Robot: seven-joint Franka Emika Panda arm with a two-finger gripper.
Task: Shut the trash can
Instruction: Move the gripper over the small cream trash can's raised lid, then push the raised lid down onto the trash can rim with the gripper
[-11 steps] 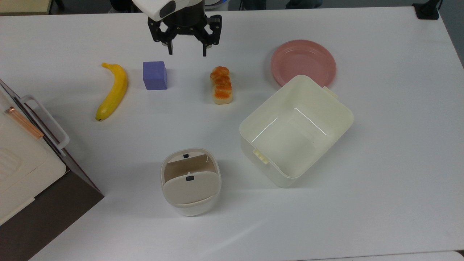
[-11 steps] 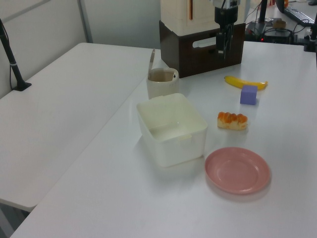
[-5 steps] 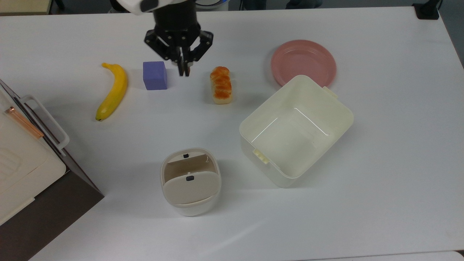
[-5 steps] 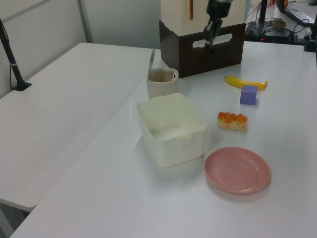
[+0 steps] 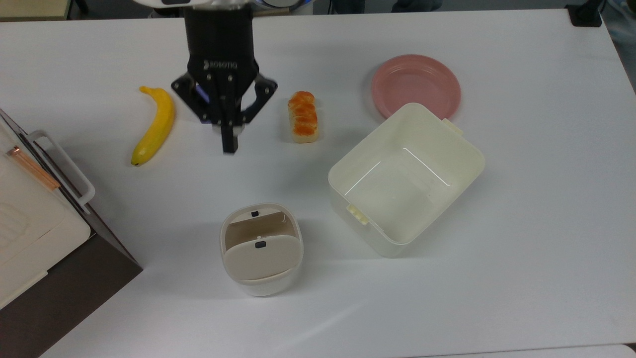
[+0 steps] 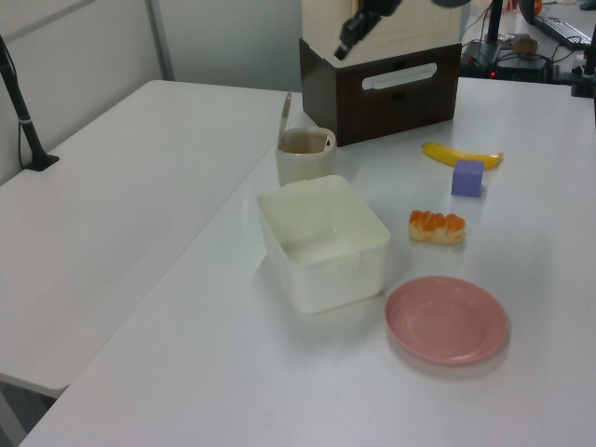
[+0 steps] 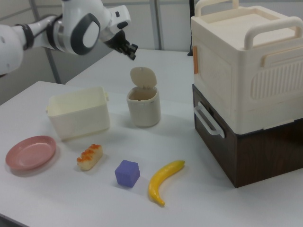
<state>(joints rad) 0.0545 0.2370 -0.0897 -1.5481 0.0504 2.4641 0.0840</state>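
Top view: trash can on table, near front edge, well apart from gripper. Beige lid hinged up, opening exposed. Gripper fingers pressed together, nothing held; poised between banana and bread roll. Cream tub just to the top view's right of the can; to be kept clear of.

Left view: can with lid upright, in front of the dark cabinet. Gripper high above the table.

Right view: lid standing near vertical behind the can's mouth; gripper just above and to the right view's left of it.

Judged best: approach from behind lid's raised edge, closed fingertips as a pusher, press forward then down in an arc about the hinge. Light can; likely to slide or tip under sideways force.
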